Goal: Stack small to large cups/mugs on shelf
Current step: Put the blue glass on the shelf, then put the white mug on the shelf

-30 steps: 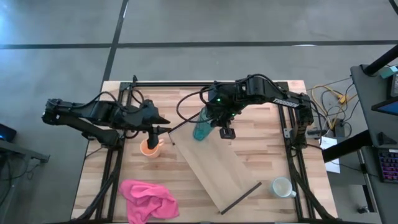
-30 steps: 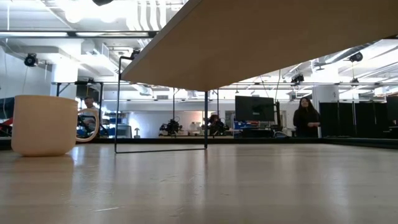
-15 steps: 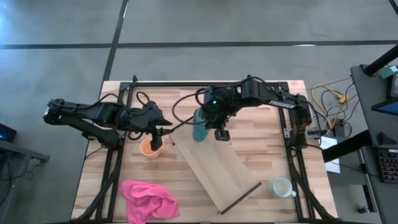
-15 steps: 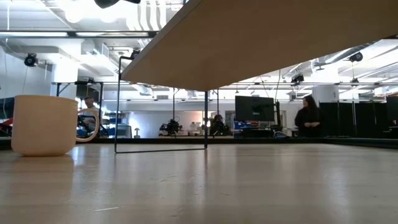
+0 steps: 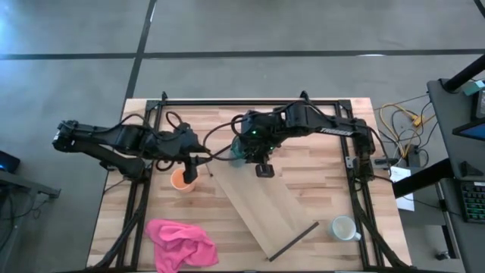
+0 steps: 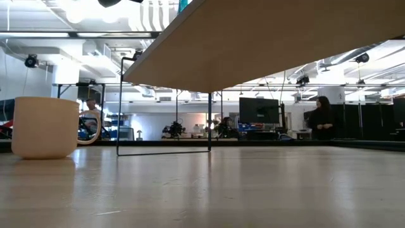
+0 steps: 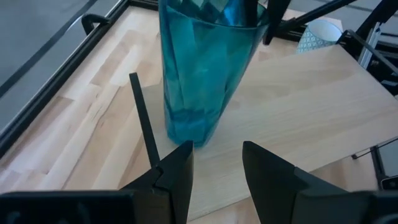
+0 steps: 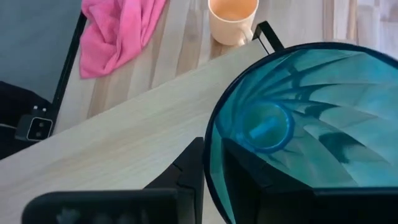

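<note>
The teal-blue tumbler [image 5: 241, 150] stands at the far-left end of the light wood shelf [image 5: 265, 203], which lies slantwise across the table. My right gripper [image 5: 250, 153] is shut on it. In the left wrist view the tumbler [image 7: 205, 68] leans a little, its base beside the shelf's dark bracket [image 7: 143, 118]; whether the base touches the board I cannot tell. My left gripper [image 7: 214, 165] is open and empty, just left of the tumbler, above the orange mug [image 5: 182, 180] on the table. The whitish mug [image 5: 345, 227] stands on the table at the near right. My right gripper holds the tumbler by its rim [image 8: 211, 140], one finger inside the cup and one outside against the wall. The fingers come from above, pointing down. The tumbler hangs below them, nearly upright, its base at the shelf's far-left end.
A pink cloth [image 5: 180, 243] lies at the table's near left. Black frame rails [image 5: 250, 102] run along the far and side edges. The low view shows the shelf's underside [image 6: 285, 38], its bracket [image 6: 164, 107] and the orange mug [image 6: 45, 126].
My right gripper has carried the tumbler toward the table's left edge, along the far end of the shelf, nearer to my left gripper. The tumbler has stayed nearly upright in the hold.
</note>
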